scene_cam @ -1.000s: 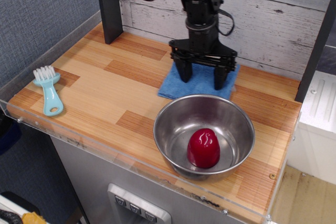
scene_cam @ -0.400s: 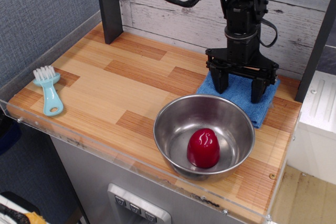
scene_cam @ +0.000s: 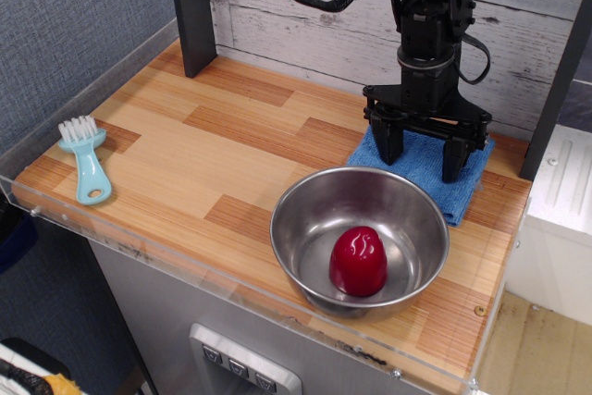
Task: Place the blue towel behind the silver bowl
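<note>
The blue towel lies flat on the wooden tabletop at the back right, just behind and to the right of the silver bowl. Its front-left part is hidden behind the bowl's rim. The bowl stands at the front right and holds a red, egg-shaped object. The gripper points straight down over the towel. Its two black fingers are spread wide, with the tips at or just above the cloth. Nothing is pinched between them.
A light-blue brush with white bristles lies at the left edge. A dark post stands at the back left and another post at the right edge. A white plank wall runs behind. A clear acrylic lip edges the table front.
The gripper and the towel have moved together to the right, from behind the bowl's left side to its back right. Over the last 0.4 s they have barely moved.
</note>
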Controlling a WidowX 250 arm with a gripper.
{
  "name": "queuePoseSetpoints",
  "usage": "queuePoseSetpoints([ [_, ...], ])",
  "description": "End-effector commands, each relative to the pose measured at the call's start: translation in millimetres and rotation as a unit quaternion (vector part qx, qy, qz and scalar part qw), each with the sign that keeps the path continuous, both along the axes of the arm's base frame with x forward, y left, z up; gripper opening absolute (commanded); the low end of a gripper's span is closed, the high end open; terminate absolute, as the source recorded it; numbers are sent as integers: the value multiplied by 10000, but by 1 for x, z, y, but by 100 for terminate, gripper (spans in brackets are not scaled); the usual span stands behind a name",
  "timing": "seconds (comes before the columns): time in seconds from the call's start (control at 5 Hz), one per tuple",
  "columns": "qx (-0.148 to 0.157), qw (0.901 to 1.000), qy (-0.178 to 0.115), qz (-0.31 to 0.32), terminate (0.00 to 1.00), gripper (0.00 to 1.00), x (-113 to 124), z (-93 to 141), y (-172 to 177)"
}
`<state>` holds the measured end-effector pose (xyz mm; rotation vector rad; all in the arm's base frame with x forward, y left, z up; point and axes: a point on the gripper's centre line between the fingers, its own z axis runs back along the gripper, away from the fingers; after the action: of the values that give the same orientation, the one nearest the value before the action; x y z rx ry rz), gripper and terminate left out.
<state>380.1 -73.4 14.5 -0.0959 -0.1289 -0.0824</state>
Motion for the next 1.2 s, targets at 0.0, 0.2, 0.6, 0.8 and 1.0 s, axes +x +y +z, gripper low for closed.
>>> queuePoseSetpoints([
  [0.0,-99,9992,-329,211,0,100,4,37,9],
  [0.2,-243,9982,-502,202,0,100,6,64,7],
  [0.6,-451,9964,-676,249,0,100,-15,107,18],
  [0.8,-583,9948,-791,281,0,100,-31,131,26],
  [1.0,-510,9935,-963,343,0,100,-49,159,35],
])
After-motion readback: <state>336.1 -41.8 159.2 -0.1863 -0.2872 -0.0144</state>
